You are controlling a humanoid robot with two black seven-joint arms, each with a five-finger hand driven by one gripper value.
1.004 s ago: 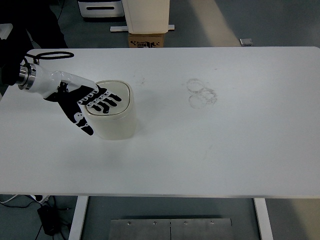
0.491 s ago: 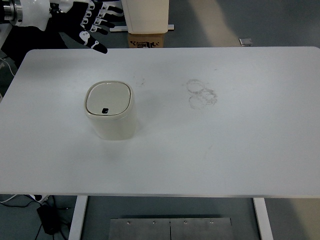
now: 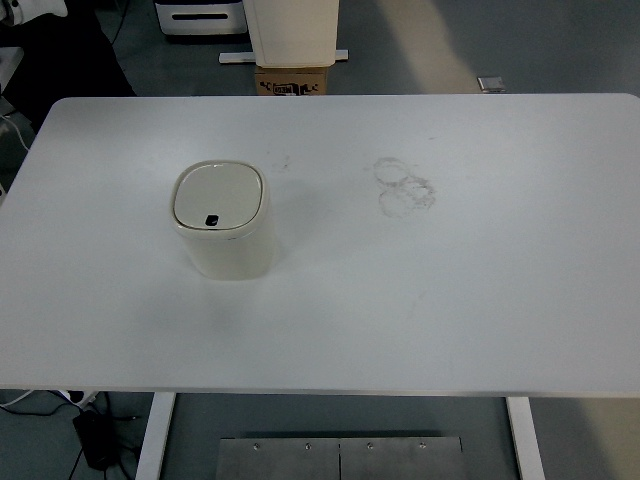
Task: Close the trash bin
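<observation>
A small cream trash bin [image 3: 222, 220] stands on the left half of the white table [image 3: 450, 290]. Its lid [image 3: 217, 195] lies flat and shut on top, with a small dark button near the lid's front edge. Only a white bit of the left arm [image 3: 35, 8] shows at the top left corner, far from the bin. The left hand itself is out of the picture. No right arm shows.
Faint ring-shaped marks [image 3: 403, 187] stain the table to the right of the bin. Beyond the far edge stand a cardboard box [image 3: 293, 80] and a cream cabinet [image 3: 293, 30] on the floor.
The left hand lay on the bin's lid a second ago, then lifted up and back to the top left, and has now left the picture. The lid stays flat.
</observation>
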